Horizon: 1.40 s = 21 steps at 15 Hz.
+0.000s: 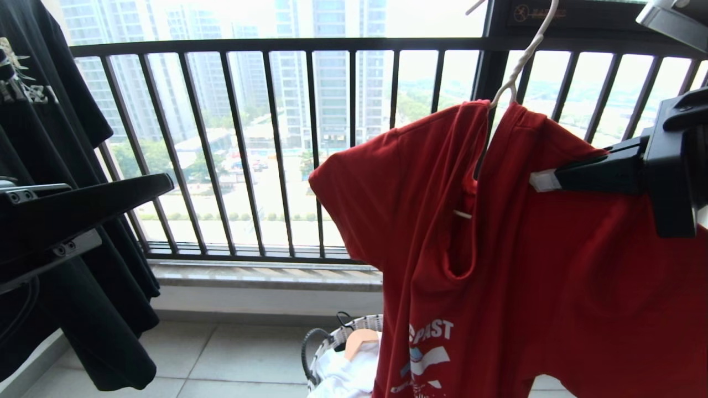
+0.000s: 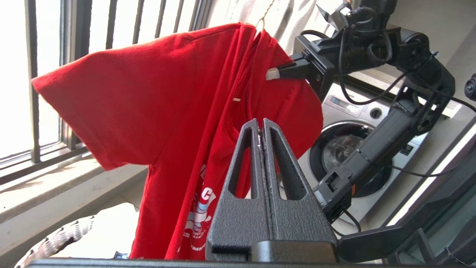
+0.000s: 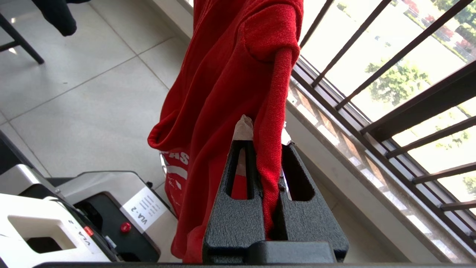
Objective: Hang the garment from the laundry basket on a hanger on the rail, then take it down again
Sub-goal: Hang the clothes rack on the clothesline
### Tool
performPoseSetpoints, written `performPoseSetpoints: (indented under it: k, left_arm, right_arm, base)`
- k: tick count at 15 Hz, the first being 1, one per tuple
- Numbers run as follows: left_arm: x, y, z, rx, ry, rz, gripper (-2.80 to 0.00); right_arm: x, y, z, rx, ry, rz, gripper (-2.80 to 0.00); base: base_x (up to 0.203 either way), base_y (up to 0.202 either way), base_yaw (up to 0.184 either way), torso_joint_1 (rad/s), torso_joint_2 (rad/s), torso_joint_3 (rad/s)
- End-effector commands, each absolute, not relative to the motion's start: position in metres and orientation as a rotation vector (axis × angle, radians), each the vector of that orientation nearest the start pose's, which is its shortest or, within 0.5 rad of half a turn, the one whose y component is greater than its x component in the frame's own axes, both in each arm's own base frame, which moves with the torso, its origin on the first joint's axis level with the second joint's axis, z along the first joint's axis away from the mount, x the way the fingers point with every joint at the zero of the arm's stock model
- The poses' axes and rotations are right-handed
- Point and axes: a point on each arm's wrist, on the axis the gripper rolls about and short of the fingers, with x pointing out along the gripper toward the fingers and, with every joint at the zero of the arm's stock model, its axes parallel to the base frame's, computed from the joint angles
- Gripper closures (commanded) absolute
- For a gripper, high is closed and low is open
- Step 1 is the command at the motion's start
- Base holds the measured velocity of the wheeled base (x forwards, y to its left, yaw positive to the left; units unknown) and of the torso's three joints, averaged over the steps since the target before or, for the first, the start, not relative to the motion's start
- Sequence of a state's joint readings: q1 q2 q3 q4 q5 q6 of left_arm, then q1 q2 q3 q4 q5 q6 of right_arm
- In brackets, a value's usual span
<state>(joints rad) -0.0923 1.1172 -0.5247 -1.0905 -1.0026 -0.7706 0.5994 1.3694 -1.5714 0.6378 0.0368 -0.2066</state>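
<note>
Right gripper (image 3: 262, 130): my fingers pinch the red garment (image 1: 553, 287).
Left gripper (image 2: 261, 126): fingers pressed together, empty; garment drapes the white hanger (image 1: 522, 58) above the laundry basket (image 1: 332, 340).

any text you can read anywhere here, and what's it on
"PAST": white print on the red shirt, head view; letters before it are hidden in a fold, lines below too small to read.
"VLA-2": white label on the robot base, right wrist view; the lines beside it are too small.
Sign on the dark frame, top of head view: too blurred to read.
Print on the black shirt: not readable.
</note>
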Motion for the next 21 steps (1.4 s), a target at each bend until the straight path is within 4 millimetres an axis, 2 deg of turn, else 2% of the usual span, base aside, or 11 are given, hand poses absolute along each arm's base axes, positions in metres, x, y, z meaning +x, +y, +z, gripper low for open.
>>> performPoseSetpoints:
  k: [1, 3, 5, 7, 11, 13, 15, 18, 21]
  left_arm:
    - [0.126, -0.018, 0.284, -0.414, -0.091, -1.091, 0.00]
    - [0.127, -0.006, 0.288, -0.381, -0.132, -0.993, 0.00]
    - [0.127, -0.003, 0.302, -0.366, -0.159, -0.973, 0.00]
    - [0.132, -0.006, 0.305, -0.378, -0.119, -1.007, 0.00]
    - [0.170, -0.036, 0.290, -0.432, 0.050, -1.225, 0.00]
    - [0.175, -0.053, 0.283, -0.389, 0.131, -1.407, 0.00]
    - [0.179, -0.064, 0.279, -0.284, 0.118, -1.549, 0.00]
    - [0.175, -0.062, 0.290, -0.254, 0.072, -1.552, 0.00]
    - [0.165, -0.041, 0.301, -0.224, 0.010, -1.449, 0.00]
  right_arm:
    - [0.149, 0.103, 0.361, -0.297, 0.346, 0.665, 0.00]
    - [0.148, 0.102, 0.361, -0.290, 0.339, 0.662, 0.00]
    - [0.148, 0.102, 0.361, -0.280, 0.336, 0.660, 0.00]
    - [0.149, 0.102, 0.362, -0.278, 0.335, 0.656, 0.00]
    - [0.151, 0.099, 0.362, -0.273, 0.333, 0.640, 0.00]
    - [0.152, 0.098, 0.362, -0.272, 0.335, 0.631, 0.00]
    - [0.153, 0.097, 0.362, -0.257, 0.341, 0.620, 0.00]
    - [0.155, 0.097, 0.361, -0.250, 0.350, 0.614, 0.00]
    - [0.160, 0.094, 0.362, -0.238, 0.339, 0.585, 0.00]
  base:
    - [0.000, 0.000, 0.000, 0.000, 0.00, 0.000]
    - [0.000, 0.000, 0.000, 0.000, 0.00, 0.000]
    - [0.000, 0.000, 0.000, 0.000, 0.00, 0.000]
    - [0.000, 0.000, 0.000, 0.000, 0.00, 0.000]
    - [0.000, 0.000, 0.000, 0.000, 0.00, 0.000]
    - [0.000, 0.000, 0.000, 0.000, 0.00, 0.000]
    - [0.000, 0.000, 0.000, 0.000, 0.00, 0.000]
    - [0.000, 0.000, 0.000, 0.000, 0.00, 0.000]
    - [0.000, 0.000, 0.000, 0.000, 0.00, 0.000]
